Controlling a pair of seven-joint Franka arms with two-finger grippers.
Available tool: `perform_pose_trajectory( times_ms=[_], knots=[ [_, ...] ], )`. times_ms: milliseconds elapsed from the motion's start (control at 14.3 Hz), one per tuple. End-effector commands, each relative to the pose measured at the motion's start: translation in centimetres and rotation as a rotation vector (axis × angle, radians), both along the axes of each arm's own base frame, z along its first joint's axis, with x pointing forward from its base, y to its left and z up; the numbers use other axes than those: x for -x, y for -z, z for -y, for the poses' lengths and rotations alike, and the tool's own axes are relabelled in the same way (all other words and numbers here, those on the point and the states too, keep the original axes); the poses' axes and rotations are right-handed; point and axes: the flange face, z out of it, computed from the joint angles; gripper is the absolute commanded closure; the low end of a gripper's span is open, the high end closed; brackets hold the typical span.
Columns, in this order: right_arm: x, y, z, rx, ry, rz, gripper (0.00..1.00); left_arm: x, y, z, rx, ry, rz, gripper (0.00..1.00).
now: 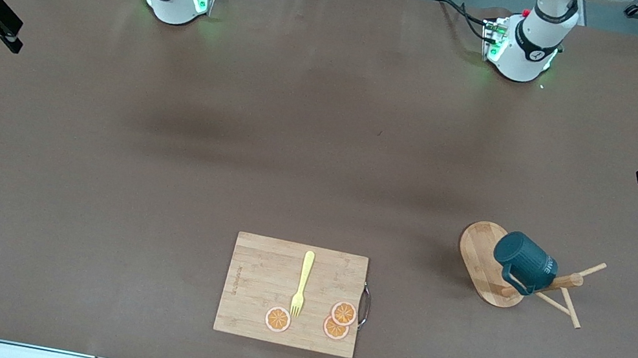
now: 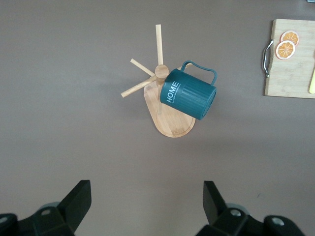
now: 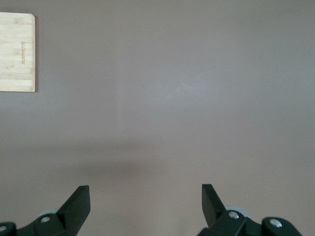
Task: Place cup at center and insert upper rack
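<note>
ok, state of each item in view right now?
cup: hanging by its handle on the upper rack, tilted
upper rack: upright on the table, toward the left arm's end
left end effector: open, empty, waiting
right end effector: open, empty, waiting
fork: lying flat on cutting board

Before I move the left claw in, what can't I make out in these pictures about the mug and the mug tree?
- Peg carrying the teal mug: mostly hidden by the mug's body in the front and left wrist views.
- Mug's inside: its mouth faces away in both views.
- Mug tree post: mostly covered by the mug; only its top shows in the left wrist view.
- Right wrist view: shows neither, only bare table and a cutting board corner.
</note>
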Motion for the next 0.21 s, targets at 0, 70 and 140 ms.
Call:
perform_pose_trajectory(
  times_ms=[0,70,140],
  knots=[
    [0.89,-0.19,0.2,-0.013,0.005,0.005,0.0,0.61,-0.42,0.1,-0.002,-0.005,-0.001,0.0],
    [0.89,-0.19,0.22,-0.012,0.005,0.005,0.0,0.61,-0.42,0.1,-0.002,-0.005,-0.001,0.0],
    [0.89,-0.19,0.2,-0.013,0.005,0.005,0.0,0.66,-0.5,0.1,-0.002,-0.005,0.001,0.0]
  ],
)
